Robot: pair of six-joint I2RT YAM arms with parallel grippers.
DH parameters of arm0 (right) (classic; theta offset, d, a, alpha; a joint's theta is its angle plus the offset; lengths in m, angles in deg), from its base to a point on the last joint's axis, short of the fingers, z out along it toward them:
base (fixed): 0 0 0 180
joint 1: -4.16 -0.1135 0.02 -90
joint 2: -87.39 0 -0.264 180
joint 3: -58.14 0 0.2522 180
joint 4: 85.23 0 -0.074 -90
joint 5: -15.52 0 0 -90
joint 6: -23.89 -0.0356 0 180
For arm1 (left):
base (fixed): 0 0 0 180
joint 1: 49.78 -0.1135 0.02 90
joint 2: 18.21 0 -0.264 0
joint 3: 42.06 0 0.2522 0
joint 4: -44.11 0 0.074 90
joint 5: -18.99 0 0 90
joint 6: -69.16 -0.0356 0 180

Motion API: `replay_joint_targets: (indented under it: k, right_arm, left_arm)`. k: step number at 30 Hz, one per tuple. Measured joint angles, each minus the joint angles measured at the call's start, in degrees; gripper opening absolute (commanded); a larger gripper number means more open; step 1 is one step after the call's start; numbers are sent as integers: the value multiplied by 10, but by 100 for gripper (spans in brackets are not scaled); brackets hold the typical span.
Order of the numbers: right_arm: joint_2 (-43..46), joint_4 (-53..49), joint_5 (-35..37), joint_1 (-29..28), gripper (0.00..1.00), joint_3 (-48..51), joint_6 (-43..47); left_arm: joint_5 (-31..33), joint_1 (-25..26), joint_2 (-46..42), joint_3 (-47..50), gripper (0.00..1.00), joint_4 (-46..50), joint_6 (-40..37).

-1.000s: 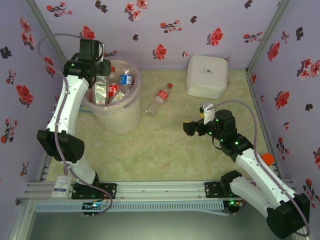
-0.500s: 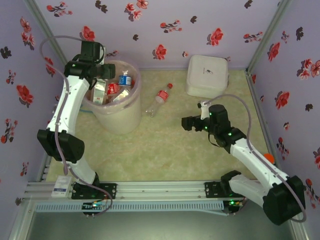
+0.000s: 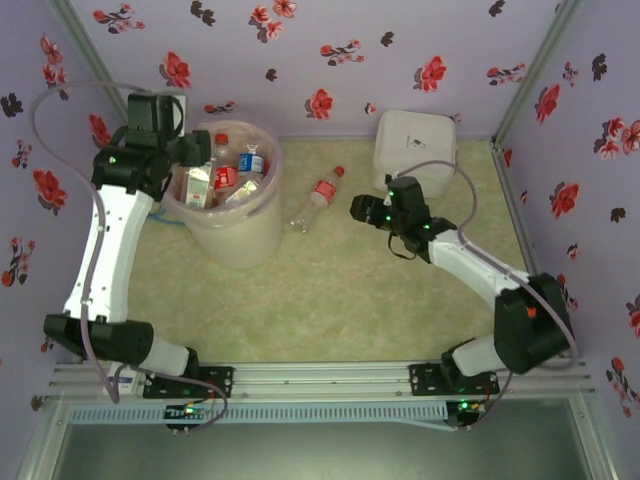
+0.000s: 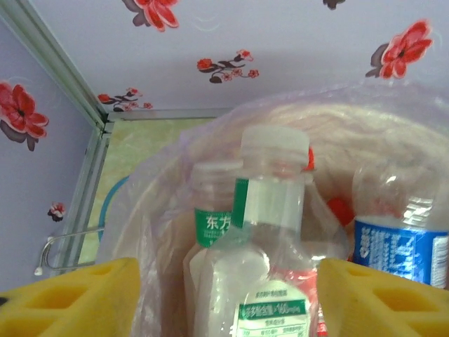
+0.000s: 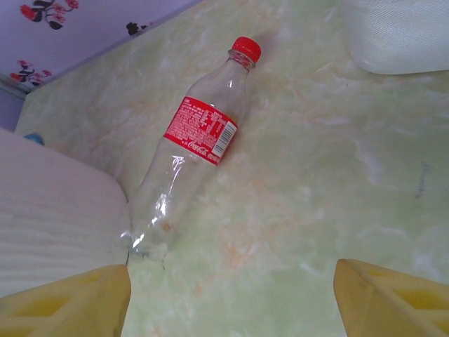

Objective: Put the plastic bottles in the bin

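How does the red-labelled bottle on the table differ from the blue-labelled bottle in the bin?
The red-labelled bottle lies flat on the table, outside the bin; the blue-labelled bottle already sits inside it. One label is red, the other blue. Both are clear plastic.

Lilac walls (image 3: pixel 400 40) with red and dark flowers; pale green marbled table (image 3: pixel 330 300); clear bottle (image 5: pixel 193 151), red label and cap; pinkish bin (image 3: pixel 240 240).

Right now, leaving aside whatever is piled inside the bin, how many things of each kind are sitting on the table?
Bin: 1
White lidded box: 1
Bottle lying on the table: 1
Small orange object: 1
Total: 4
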Motion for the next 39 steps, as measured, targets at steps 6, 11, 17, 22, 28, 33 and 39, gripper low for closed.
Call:
replay_joint_targets:
  k: [6,11,17,22,28,33,39]
  right_arm:
    - [-122,40,49,-40,87,-90,-32]
    - [-210,70,77,-55,89,-142,-36]
    - [-307,76,99,-60,86,-192,-44]
    - [-336,76,107,-61,78,-202,-48]
    - [-349,82,111,-62,80,-218,-50]
    - [-352,107,108,-64,86,-218,-64]
    - [-350,158,125,-83,87,-203,-100]
  left_arm:
    - [-11,-12,-17,109,58,-41,17]
    - [-17,-42,-39,138,55,-80,29]
    - [-24,-66,-57,154,58,-87,34]
    - [-40,-69,-62,155,66,-84,38]
    - [-70,-69,-101,153,73,-73,50]
    - [-85,-62,-159,139,76,-72,64]
    - [-93,-53,-210,135,76,-75,73]
